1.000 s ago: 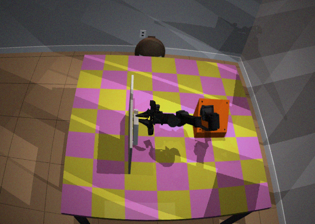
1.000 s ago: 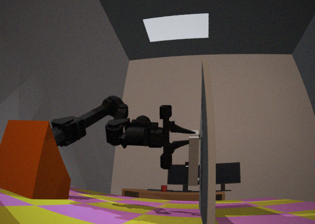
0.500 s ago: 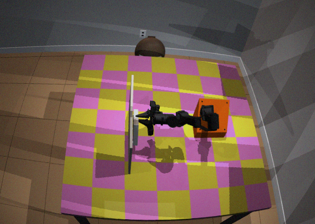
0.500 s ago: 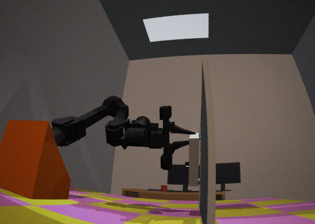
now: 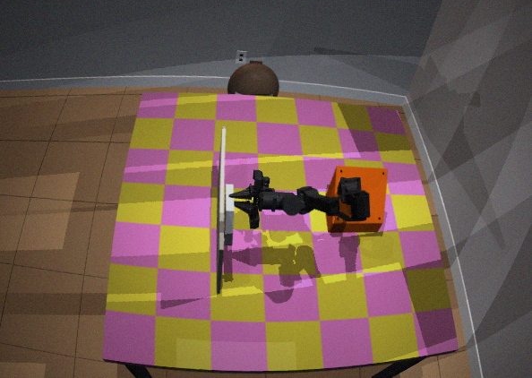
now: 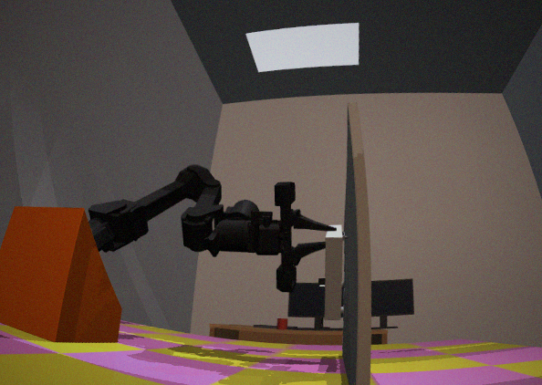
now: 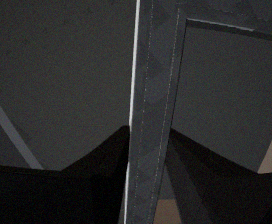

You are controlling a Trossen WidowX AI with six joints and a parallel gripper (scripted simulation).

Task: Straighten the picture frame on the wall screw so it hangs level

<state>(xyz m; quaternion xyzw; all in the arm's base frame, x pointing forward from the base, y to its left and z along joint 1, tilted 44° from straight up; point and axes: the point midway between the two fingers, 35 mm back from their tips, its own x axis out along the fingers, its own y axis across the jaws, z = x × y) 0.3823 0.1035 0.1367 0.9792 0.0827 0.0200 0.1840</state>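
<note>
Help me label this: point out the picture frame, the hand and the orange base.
picture frame [image 6: 333, 270], exterior view, side edge
hand [image 6: 329, 236], exterior view, between fingertips
orange base [image 5: 358, 176], top view, upper face

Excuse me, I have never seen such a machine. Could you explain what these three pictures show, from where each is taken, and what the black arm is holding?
The black machine is a robot arm on an orange base. One picture looks down from above, one looks from the side at table height, and one comes from a camera on the arm's wrist. On the checkered table stands a thin upright wall panel. A picture frame hangs on its face. The gripper, the arm's two-fingered hand, is shut on the frame's upper edge; the wrist picture shows the frame between the dark fingers.
</note>
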